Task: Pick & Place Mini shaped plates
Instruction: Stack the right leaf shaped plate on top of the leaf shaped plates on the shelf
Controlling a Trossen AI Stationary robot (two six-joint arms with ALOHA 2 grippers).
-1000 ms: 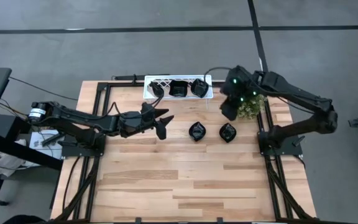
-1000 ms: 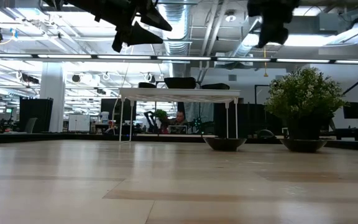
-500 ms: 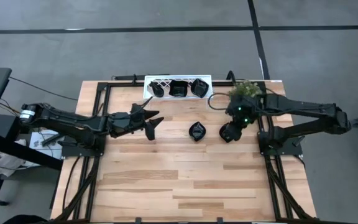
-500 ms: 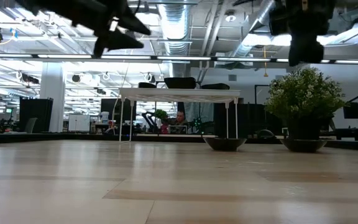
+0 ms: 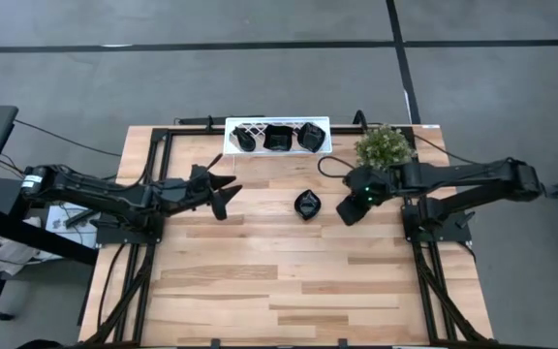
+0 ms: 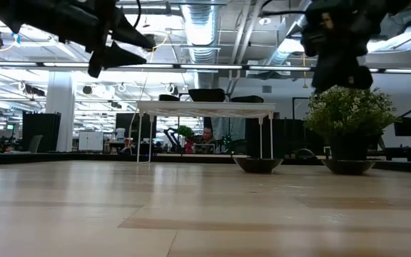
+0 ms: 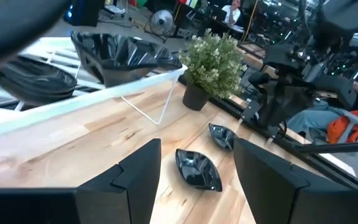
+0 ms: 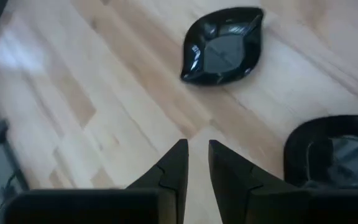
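White rack, potted plant

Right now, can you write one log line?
left gripper: open, empty | right gripper: nearly shut, empty, above wooden table | glossy black leaf-shaped plate: on table

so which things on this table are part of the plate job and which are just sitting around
Part of the job:
- two loose plates on the table: one, the other under the right arm
- three plates in the rack
- white rack

Just sitting around:
- potted plant
- room furniture behind the table
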